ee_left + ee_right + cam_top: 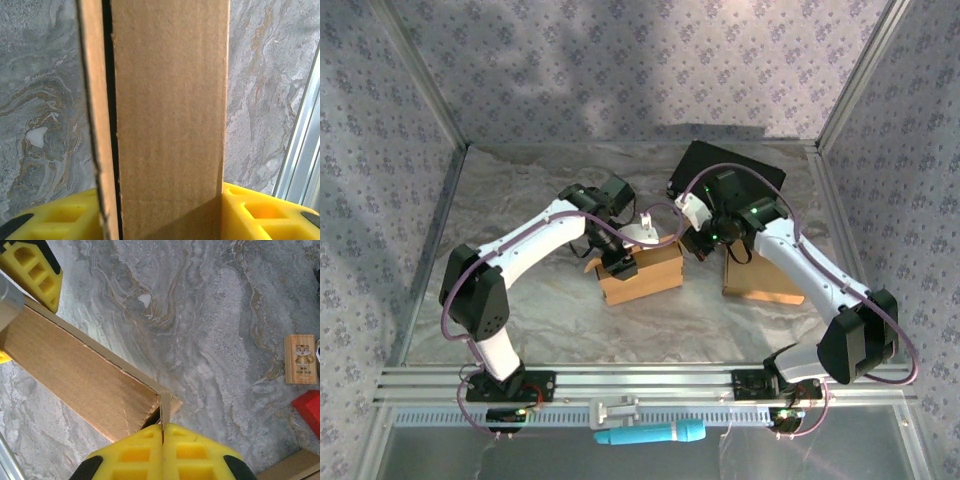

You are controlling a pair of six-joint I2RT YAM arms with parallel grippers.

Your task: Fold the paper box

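The brown cardboard paper box (642, 272) is seen on the grey marbled desk (520, 320), at the centre of the overhead frame, between the two arms. It is judged to be partly formed: a long rectangular body is raised, with its walls standing and a square corner visible at the lower centre of the right wrist view. A dark slit is seen between a wide panel and a narrow strip at the left of the left wrist view, so that seam is judged not to be closed.

The left gripper (620, 262) is clamped across the box's left end, cardboard filling the space between its yellow fingers (260, 215). The right gripper (698, 245) is closed at the box's right end, and a thin cardboard edge is pinched between its fingers.

What is left is judged to be the folding in and tucking of the loose panels; whether the ends are shut cannot be told.

A second brown cardboard piece (760, 282) lies at centre right, apparently untouched. A small wooden block with a tiger picture (300, 359) lies well apart.
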